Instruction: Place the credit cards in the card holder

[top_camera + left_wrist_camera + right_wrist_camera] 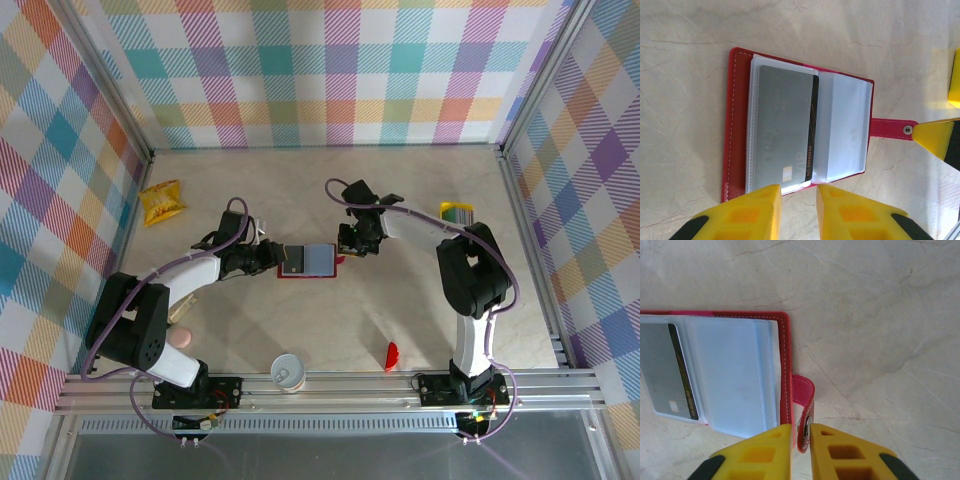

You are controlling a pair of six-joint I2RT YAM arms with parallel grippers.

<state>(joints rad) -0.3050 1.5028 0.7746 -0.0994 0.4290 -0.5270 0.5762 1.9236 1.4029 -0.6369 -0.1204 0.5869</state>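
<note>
Right wrist | card holder (730, 370) tab (804, 392) | pinched in right claw (800, 430)

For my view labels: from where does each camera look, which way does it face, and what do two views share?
Top external: above and behind the bases, facing down on the table; left arm and right arm meet at the open card holder.
Left wrist: facing down on the holder; its yellow jaws stand slightly apart at one edge.
Right wrist: facing down on the opposite side; its jaws pinch the clasp tab.
Shared: both wrist views show the grey card in its sleeve.
</note>
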